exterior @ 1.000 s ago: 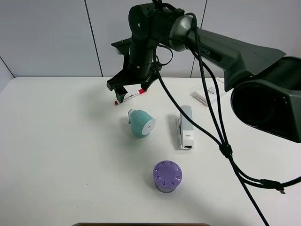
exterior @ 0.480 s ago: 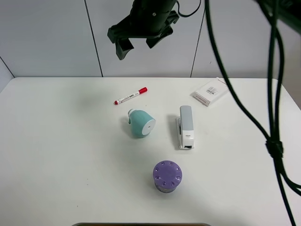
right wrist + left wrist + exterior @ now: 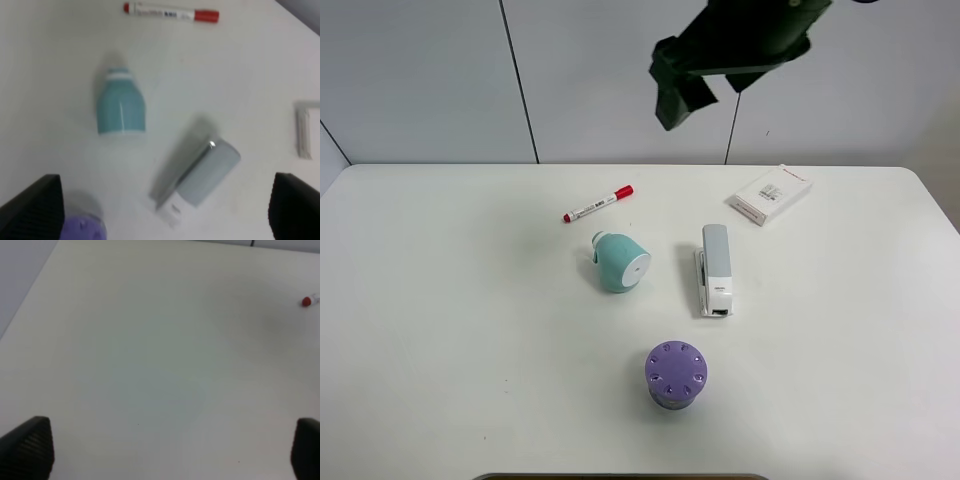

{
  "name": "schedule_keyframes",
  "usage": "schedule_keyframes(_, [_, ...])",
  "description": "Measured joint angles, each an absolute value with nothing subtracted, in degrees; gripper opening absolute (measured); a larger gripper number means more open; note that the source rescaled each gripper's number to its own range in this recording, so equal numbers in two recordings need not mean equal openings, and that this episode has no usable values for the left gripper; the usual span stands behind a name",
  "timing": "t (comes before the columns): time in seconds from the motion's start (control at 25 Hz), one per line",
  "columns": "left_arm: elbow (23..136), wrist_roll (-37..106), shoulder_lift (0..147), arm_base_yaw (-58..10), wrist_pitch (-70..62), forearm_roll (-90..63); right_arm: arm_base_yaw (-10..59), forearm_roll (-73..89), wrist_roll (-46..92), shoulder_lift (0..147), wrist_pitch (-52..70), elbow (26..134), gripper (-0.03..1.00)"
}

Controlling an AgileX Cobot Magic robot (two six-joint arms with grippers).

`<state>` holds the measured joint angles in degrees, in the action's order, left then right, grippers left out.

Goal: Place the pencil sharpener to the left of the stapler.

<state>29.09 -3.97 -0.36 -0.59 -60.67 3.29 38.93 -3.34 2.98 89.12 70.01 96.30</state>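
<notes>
Left gripper point(image 3: 170, 450): only its two dark fingertips show at the frame corners of its wrist view, spread wide and released, nothing between them, over bare white table point(image 3: 440, 300); it plays no part in the scene beneath. Next along, a white marker with a red cap point(image 3: 597, 204) lies toward the far edge. The small teal dome-shaped plastic pencil sharpener point(image 3: 619, 262) lies on its side, flat white round face toward the camera, just left of the long narrow light-grey and white stapler point(image 3: 715, 270), a clear gap between them; judged placed as the task asks. A purple dotted-top cylinder point(image 3: 676, 375) stands nearer the front. Right gripper point(image 3: 685, 78) hangs high above the table, fingers apart, empty; its wrist view looks down on sharpener and stapler together. A flat white box with red print point(image 3: 770, 194) sits far right.
</notes>
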Motion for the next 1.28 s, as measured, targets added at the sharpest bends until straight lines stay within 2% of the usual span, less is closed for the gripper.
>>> schedule_keyframes(0.36, [29.1, -4.0, -0.4, -0.6, -60.7, 3.3, 38.9, -5.5, -0.8, 68.8, 70.1, 79.0, 0.79])
schedule_keyframes(0.8, [29.1, -4.0, -0.4, -0.6, -60.7, 3.3, 38.0, -6.7, -6.4, 46.2, 70.1, 65.1, 0.79])
schedule_keyframes(0.88, [29.1, -4.0, -0.4, -0.6, -60.7, 3.3, 35.2, -6.7, -6.9, 42.2, 70.1, 61.9, 0.79])
schedule_keyframes(1.04, [29.1, -4.0, -0.4, -0.6, -60.7, 3.3, 25.4, -6.9, -7.2, 32.9, 69.6, 54.3, 0.79])
schedule_keyframes(1.28, [29.1, -4.0, -0.4, -0.6, -60.7, 3.3, 13.4, -6.9, -7.3, 16.7, 62.6, 42.2, 0.79])
